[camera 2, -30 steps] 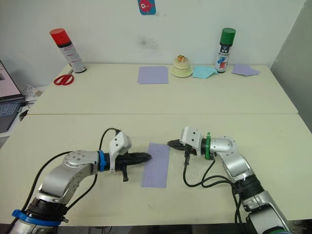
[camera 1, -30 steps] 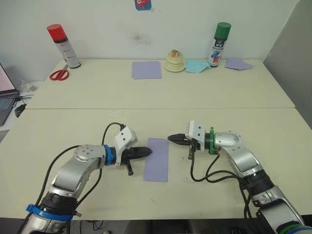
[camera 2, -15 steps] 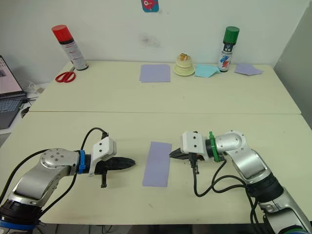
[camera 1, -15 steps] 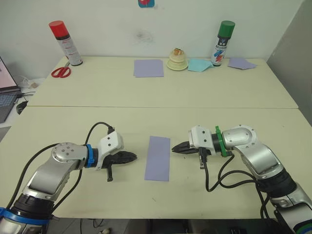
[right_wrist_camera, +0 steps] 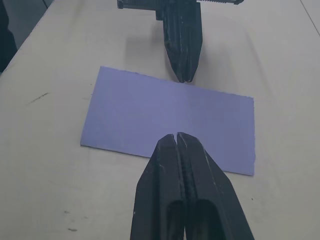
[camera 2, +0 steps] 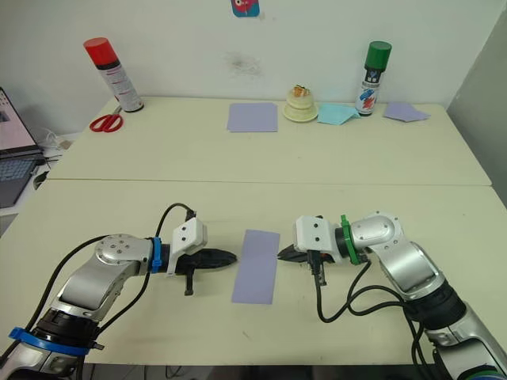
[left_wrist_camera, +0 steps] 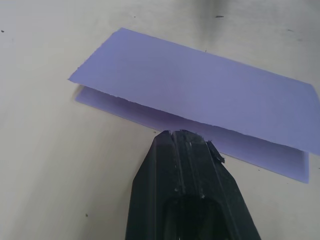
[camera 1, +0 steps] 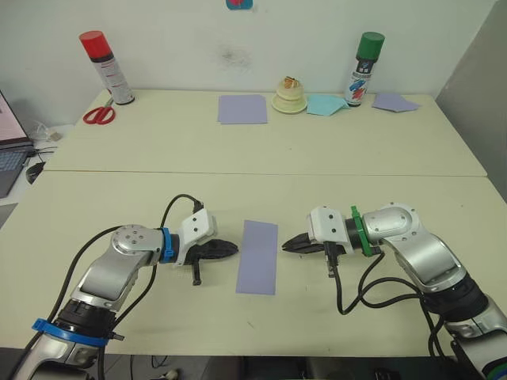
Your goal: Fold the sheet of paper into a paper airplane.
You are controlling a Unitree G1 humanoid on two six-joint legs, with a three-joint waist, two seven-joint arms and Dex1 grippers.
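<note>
The sheet of paper (camera 1: 258,256) is lavender and lies folded in half lengthwise as a narrow strip on the near table. In the left wrist view the paper (left_wrist_camera: 200,90) shows its top layer lifted slightly off the lower one along the open edge. My left gripper (camera 1: 234,248) is shut and empty, its tip right at the strip's left long edge. My right gripper (camera 1: 285,246) is shut too, pointing at the right long edge from just beside it. The right wrist view has both tips facing each other across the paper (right_wrist_camera: 165,115).
On the far table stand a red-capped spray can (camera 1: 105,69) with scissors (camera 1: 97,116) at the left. Further right are a flat lavender sheet (camera 1: 242,109), a small cream object (camera 1: 289,96), pale blue paper (camera 1: 321,104), a green-capped can (camera 1: 362,70) and a folded lavender piece (camera 1: 394,101).
Both grippers drew back from the strip a second ago. Since half a second ago the left gripper has moved right, back to the paper's left edge; the right gripper has barely moved.
</note>
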